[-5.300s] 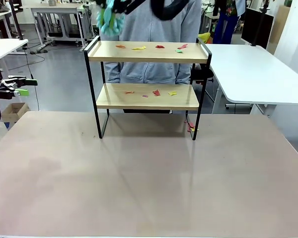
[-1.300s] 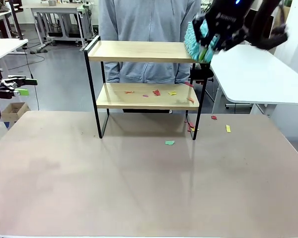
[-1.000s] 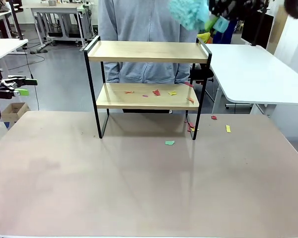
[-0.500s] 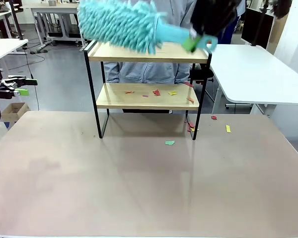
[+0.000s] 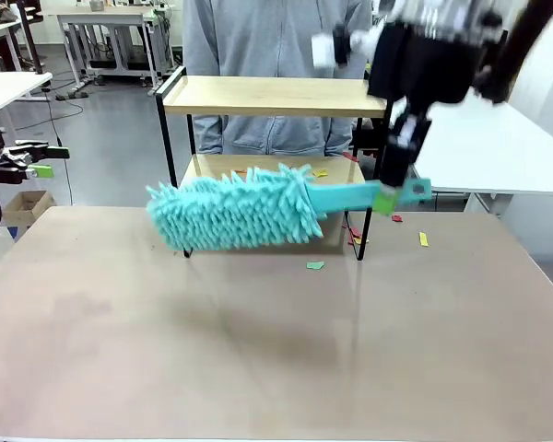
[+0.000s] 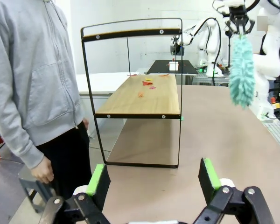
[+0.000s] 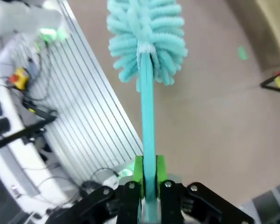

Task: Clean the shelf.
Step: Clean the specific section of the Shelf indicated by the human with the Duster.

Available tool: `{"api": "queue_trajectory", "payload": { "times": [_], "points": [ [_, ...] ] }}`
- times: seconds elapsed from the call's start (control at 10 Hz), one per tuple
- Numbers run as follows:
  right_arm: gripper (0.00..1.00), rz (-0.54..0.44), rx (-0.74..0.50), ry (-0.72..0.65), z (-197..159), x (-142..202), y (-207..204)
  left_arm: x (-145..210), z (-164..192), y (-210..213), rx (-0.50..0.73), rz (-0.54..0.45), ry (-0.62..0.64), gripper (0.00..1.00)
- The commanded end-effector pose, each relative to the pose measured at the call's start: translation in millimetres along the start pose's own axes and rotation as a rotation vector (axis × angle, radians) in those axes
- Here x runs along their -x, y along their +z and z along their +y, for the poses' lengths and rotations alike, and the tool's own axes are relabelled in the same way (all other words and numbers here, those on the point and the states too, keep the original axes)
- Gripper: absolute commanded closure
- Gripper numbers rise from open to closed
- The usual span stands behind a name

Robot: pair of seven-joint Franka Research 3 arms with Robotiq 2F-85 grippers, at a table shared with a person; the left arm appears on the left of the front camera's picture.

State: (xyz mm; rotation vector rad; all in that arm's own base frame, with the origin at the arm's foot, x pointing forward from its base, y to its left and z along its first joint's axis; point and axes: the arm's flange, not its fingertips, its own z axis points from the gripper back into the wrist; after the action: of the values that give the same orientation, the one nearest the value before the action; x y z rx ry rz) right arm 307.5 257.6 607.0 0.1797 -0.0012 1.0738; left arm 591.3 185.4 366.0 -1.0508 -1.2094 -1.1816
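The shelf [image 5: 272, 96] stands at the table's far side, its lower board partly hidden behind a fluffy teal duster [image 5: 235, 210]. My right gripper [image 5: 398, 189] is shut on the duster's handle and holds it level in front of the lower board, head pointing left. In the right wrist view the gripper [image 7: 148, 175] clamps the handle and the duster [image 7: 147, 37] points away over the table. Paper scraps [image 6: 147, 84] lie on the lower board of the shelf [image 6: 140, 95]. My left gripper [image 6: 152, 179] is open, off the table's left side [image 5: 28, 161].
A person in a grey hoodie [image 5: 276, 37] stands behind the shelf, with a hand [image 6: 42, 170] hanging down. Loose scraps lie on the table: green [image 5: 315, 265], yellow [image 5: 422, 238], red [image 5: 396, 218]. A white table [image 5: 479, 138] stands at the right.
The right gripper swept the duster across the top board, knocking its scraps onto the table. It then swung the duster down from above the shelf to in front of the lower board.
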Motion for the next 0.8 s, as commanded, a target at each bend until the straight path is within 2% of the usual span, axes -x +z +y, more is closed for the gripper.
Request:
{"api": "queue_trajectory", "payload": {
  "times": [0.0, 0.1, 0.3, 0.5, 0.7],
  "points": [
    [0.87, -0.033, 0.041, 0.033, -6, 34, -39, -2, -1, -1, 0.001, -0.001, -0.004, 0.00],
    [0.87, -0.030, 0.024, 0.039, -10, 57, -68, -2, -1, -1, 0.001, -0.001, -0.004, 0.00],
    [0.87, -0.055, -0.002, 0.033, -14, 92, -97, -2, -1, -1, 0.001, -0.001, -0.004, 0.00],
    [0.87, -0.089, -0.013, -0.012, -21, 150, -120, -2, -1, -1, 0.001, -0.001, -0.004, 0.00],
    [0.87, -0.108, -0.037, -0.019, -35, 166, -123, -2, -1, -1, 0.001, -0.001, -0.004, 0.00]
  ]
}}
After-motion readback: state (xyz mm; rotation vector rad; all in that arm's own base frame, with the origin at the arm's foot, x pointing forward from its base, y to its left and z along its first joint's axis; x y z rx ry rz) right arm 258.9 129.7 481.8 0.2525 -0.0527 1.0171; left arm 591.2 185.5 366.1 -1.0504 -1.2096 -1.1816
